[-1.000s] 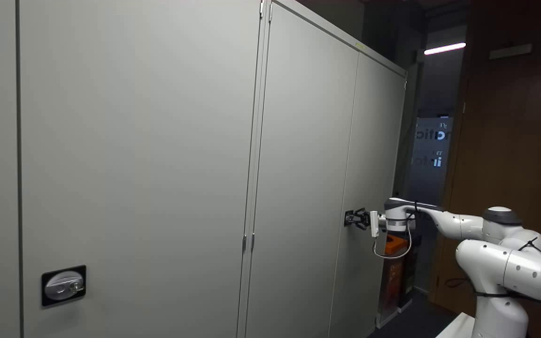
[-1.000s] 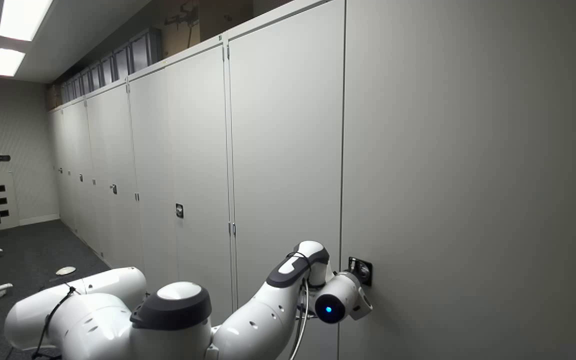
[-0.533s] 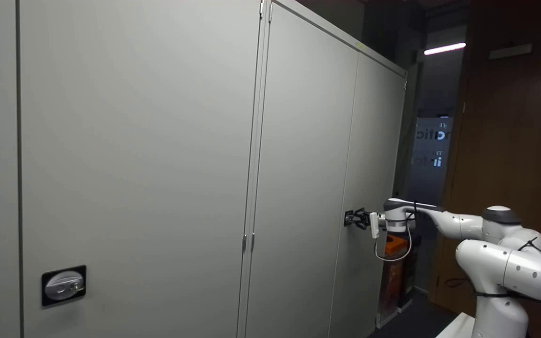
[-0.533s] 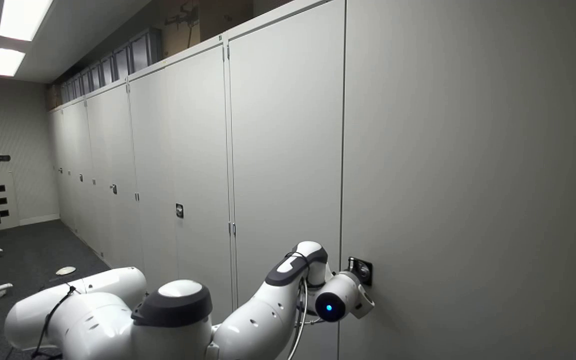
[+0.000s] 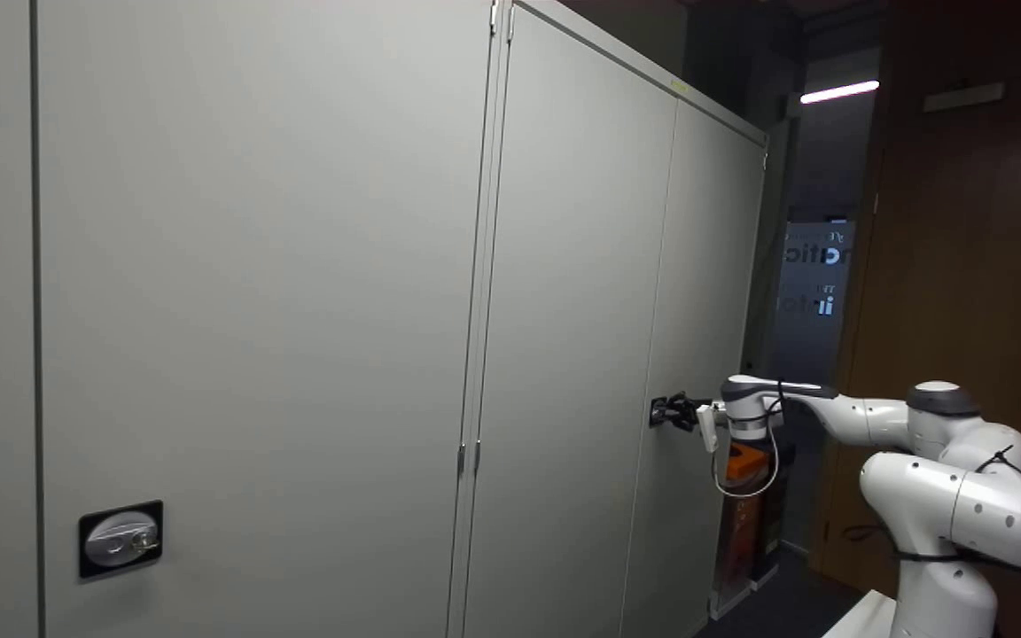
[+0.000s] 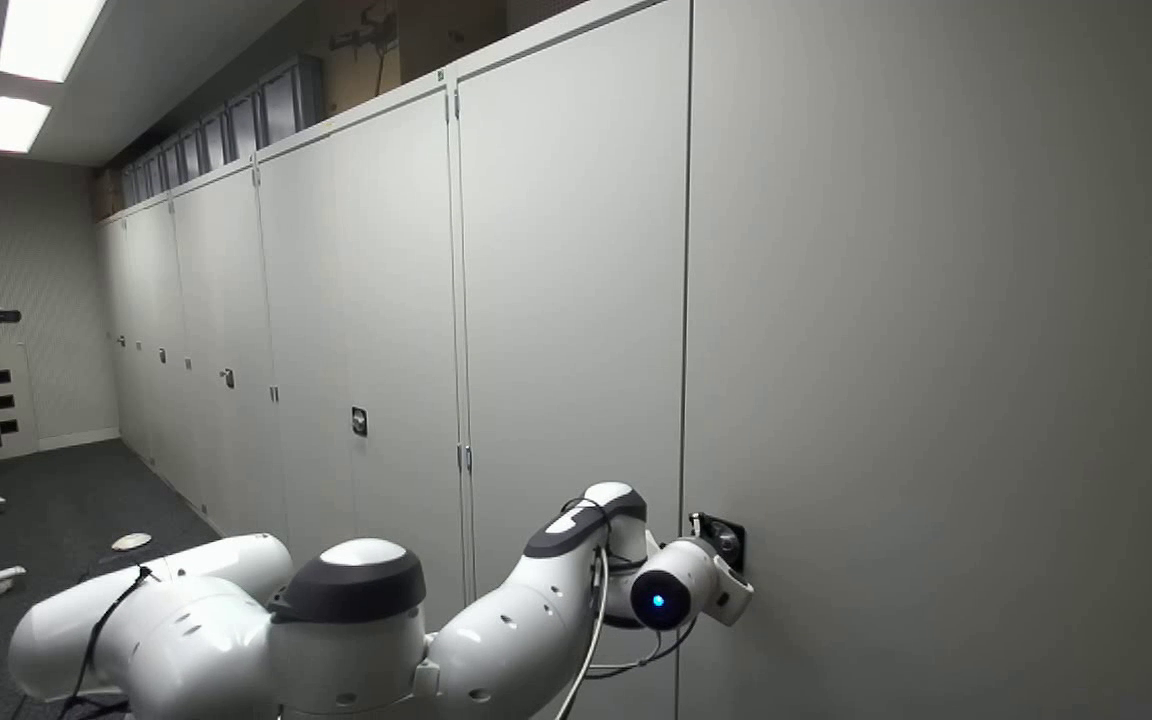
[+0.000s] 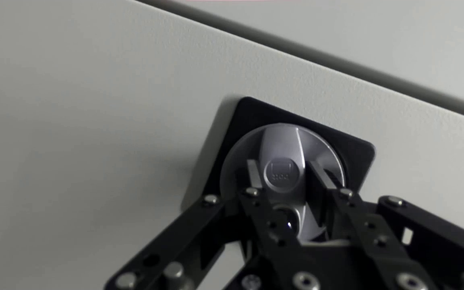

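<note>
In the wrist view a round silver knob with a raised ridge sits on a black square plate on the grey cabinet door. My gripper is shut on the ridge, one finger on each side of it. The ridge stands at a slant to the plate's sides. Below its round emblem, a dark lock hole is partly covered by a finger. In an exterior view the gripper meets the door at the plate. In another exterior view the wrist hides the fingers, and part of the plate shows.
A narrow gap runs between the two door leaves beside the plate. A second handle with a key is on a nearer door. An orange-topped bin stands behind the wrist. A loose cable hangs from the arm.
My wrist has rolled and tilted a little, and the arm's elbow and wrist have risen slightly. The hanging cable has shifted. The gripper stays at the knob, and the door has not visibly moved.
</note>
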Controlling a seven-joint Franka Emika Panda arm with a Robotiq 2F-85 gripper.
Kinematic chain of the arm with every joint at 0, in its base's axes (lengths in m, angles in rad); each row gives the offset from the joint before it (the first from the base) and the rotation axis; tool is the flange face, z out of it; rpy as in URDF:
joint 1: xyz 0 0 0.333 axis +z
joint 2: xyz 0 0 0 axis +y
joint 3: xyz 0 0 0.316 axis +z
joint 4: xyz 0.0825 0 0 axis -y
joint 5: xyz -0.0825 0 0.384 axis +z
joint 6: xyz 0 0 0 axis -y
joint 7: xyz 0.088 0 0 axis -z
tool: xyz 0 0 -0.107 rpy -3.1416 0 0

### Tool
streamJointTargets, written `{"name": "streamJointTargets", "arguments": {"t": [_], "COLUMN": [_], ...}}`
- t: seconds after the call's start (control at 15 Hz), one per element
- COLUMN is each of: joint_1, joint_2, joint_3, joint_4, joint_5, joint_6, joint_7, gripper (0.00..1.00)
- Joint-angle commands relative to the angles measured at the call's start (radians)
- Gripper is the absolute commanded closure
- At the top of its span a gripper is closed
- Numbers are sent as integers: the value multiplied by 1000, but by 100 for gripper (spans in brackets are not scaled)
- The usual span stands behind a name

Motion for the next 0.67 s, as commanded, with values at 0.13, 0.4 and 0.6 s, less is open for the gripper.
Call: {"name": "streamJointTargets", "arguments": {"t": [0.13, 0.4, 0.6], "joint_1": [49, 54, 54], "joint_2": [105, 126, 136], "joint_3": [-7, -26, -36], "joint_4": [67, 68, 69], "joint_5": [-36, -80, -111], "joint_6": [58, 62, 64], "joint_7": [-25, -68, -97], "gripper": [92, 92, 92]}}
